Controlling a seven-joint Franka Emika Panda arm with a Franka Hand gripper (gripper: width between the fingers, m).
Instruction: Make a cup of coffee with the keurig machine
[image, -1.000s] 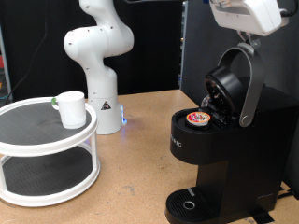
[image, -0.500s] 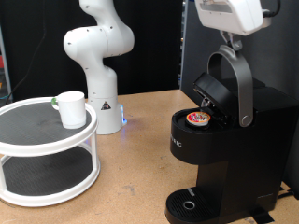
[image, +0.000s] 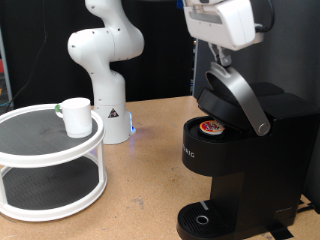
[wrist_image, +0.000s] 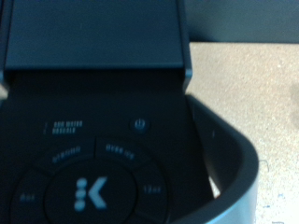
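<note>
The keurig machine stands at the exterior view's right, matte black, its lid tilted about halfway down over the brew chamber. A pod with a red-orange top sits in the chamber. My gripper is at the top of the grey-silver lid handle, touching it from above; its fingers are hard to make out. The wrist view shows the lid's button panel and the handle close up, no fingers. The white cup stands far off on a rack at the left.
The cup rests on the top tier of a white two-tier round rack at the exterior view's left. The arm's white base stands behind it. The machine's drip tray holds nothing. A dark panel stands behind the machine.
My gripper has moved left with the lid handle. The lid has swung from wide open to about halfway down over the pod. The cup has not moved.
</note>
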